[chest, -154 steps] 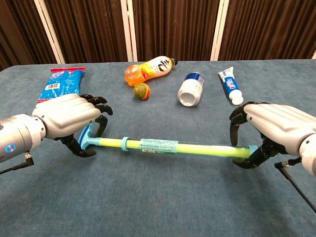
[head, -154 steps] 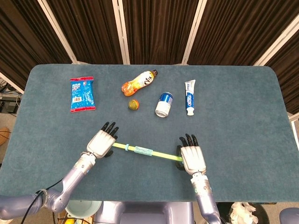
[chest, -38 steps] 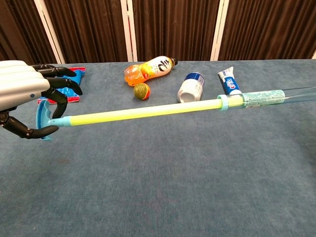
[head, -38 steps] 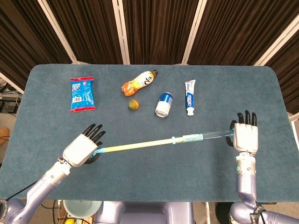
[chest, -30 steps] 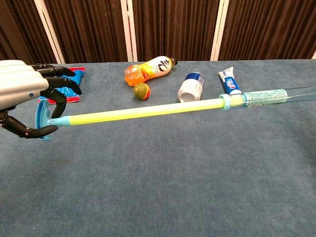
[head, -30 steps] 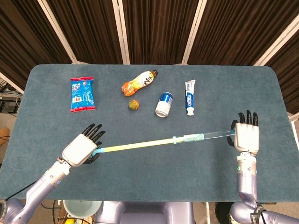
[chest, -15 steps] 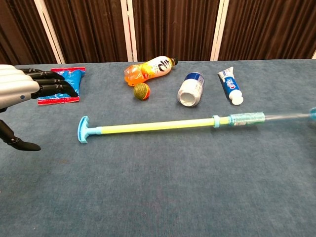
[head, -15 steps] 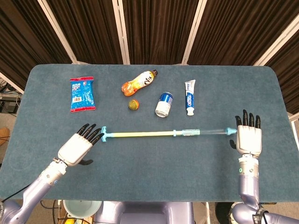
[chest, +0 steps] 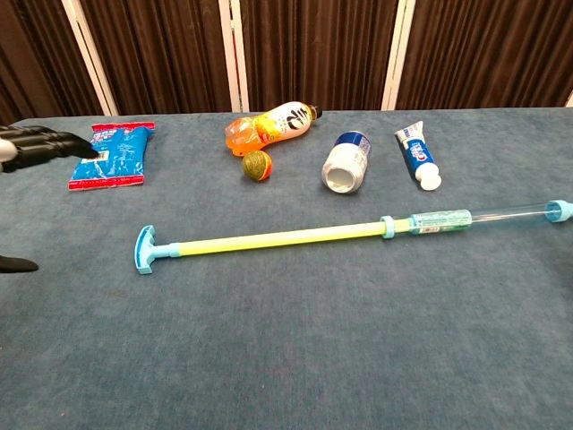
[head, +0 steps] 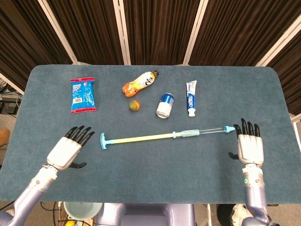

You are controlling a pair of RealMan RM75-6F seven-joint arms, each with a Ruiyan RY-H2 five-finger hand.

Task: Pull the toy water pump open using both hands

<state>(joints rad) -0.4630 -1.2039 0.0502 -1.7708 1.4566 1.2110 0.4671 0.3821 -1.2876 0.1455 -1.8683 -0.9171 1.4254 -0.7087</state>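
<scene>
Both hands, left (head: pixel 69 149) and right (head: pixel 249 147), hover above the table, fingers spread, empty, off the extended pump (head: pixel 162 136); chest view shows only left fingertips (chest: pixel 36 145)

The left hand (head: pixel 68 149) hovers palm down over the near-left of the table, fingers (head: pixel 80 133) straight, apart and angled up to the right, thumb jutting to the side, holding nothing. Its silver forearm runs back to the lower-left corner. The right hand (head: pixel 249 144) hovers palm down over the near-right, fingers spread and pointing away from the robot, thumb out to its left, empty, forearm dropping straight to the bottom edge. The chest view shows only the left hand's dark fingertips (chest: pixel 54 143) at the left edge.
</scene>
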